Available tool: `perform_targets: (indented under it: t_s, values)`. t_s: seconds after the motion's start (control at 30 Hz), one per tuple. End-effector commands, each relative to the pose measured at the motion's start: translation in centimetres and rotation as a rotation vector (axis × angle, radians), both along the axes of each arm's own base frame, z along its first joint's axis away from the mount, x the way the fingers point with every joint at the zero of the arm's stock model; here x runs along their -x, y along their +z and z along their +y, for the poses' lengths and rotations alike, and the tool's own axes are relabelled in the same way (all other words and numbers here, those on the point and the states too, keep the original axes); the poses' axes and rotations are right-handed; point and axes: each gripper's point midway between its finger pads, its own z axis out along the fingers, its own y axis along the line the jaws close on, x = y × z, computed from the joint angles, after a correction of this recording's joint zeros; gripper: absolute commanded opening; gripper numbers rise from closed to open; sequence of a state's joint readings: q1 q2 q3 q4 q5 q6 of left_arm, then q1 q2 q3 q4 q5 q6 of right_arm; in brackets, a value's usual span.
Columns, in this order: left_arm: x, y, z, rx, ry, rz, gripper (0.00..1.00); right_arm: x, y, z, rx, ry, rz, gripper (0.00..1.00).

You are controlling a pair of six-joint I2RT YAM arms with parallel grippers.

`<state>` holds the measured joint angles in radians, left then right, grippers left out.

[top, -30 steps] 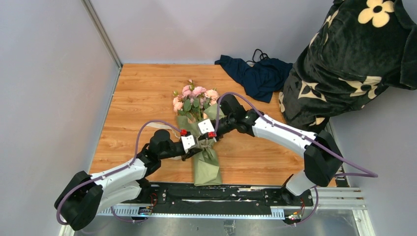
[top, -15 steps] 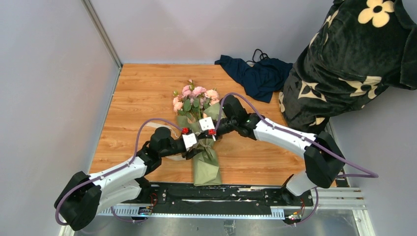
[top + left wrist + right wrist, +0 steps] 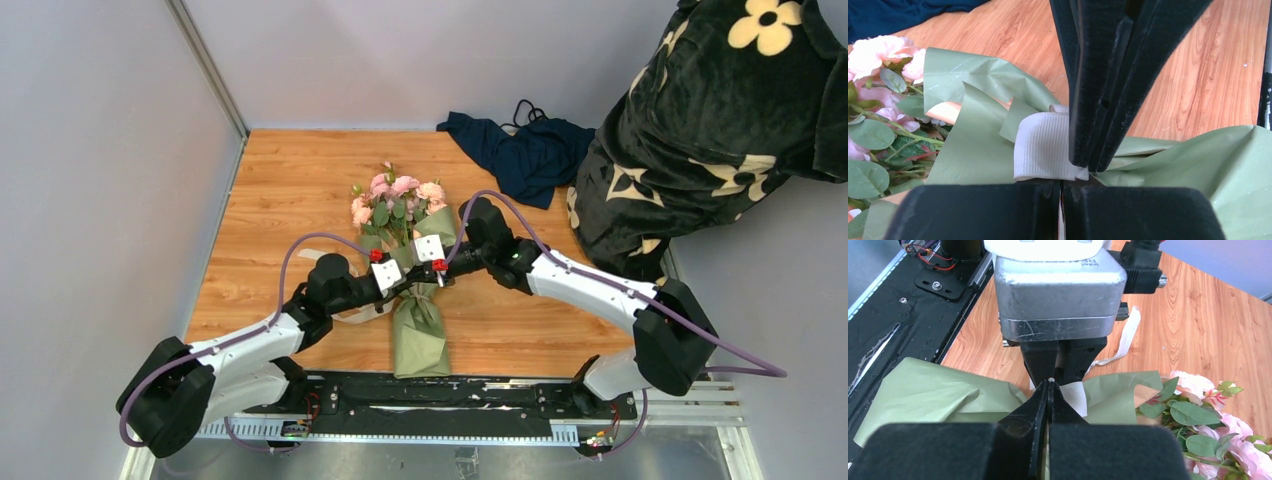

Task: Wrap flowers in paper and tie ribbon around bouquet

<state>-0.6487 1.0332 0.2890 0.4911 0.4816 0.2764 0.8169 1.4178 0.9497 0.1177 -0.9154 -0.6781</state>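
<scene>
The bouquet lies on the wooden table, pink flowers [image 3: 395,200] at the far end and sage-green paper [image 3: 420,335] wrapped round the stems. A cream ribbon [image 3: 1040,145] loops over the cone's narrow waist. My left gripper [image 3: 1063,181] is shut right at the loop's lower edge, the ribbon running into its jaws. My right gripper [image 3: 1049,382] comes from the opposite side and is shut too, a white bit of ribbon pinched at its tips. The two grippers meet tip to tip above the waist [image 3: 415,285]. A loose ribbon tail [image 3: 1125,337] trails on the wood.
A dark navy cloth [image 3: 525,150] lies at the back of the table. Black fabric with cream flower prints [image 3: 720,130] fills the right side. A black base rail [image 3: 440,395] runs along the near edge, close to the cone's bottom end. Walls stand on the left and at the back.
My left gripper opened, then shut on the ribbon at the bouquet's waist. The left gripper edged a little toward the blooms. The right gripper stayed shut.
</scene>
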Motion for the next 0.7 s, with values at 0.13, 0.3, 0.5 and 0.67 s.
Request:
perform_targets:
  t_s: [0.13,0.3,0.5,0.67]
  values:
    - [-0.3,1.3,-0.6,0.031,-0.021,-0.058,0.00,-0.8,0.9,-2.8,0.038,-0.030,0.003,0.42]
    - [0.3,1.0,-0.8,-0.002,-0.092,-0.133,0.00,0.1,1.2,-4.3,-0.011,0.128,-0.173,0.67]
    - [0.1,1.2,-1.0,-0.006,-0.103,-0.141,0.00,0.0,0.4,-3.0,0.030,0.287,-0.158,0.73]
    - [0.1,1.3,-1.1,-0.001,-0.097,-0.131,0.00,2.6,-1.8,-3.8,0.128,0.450,-0.145,0.75]
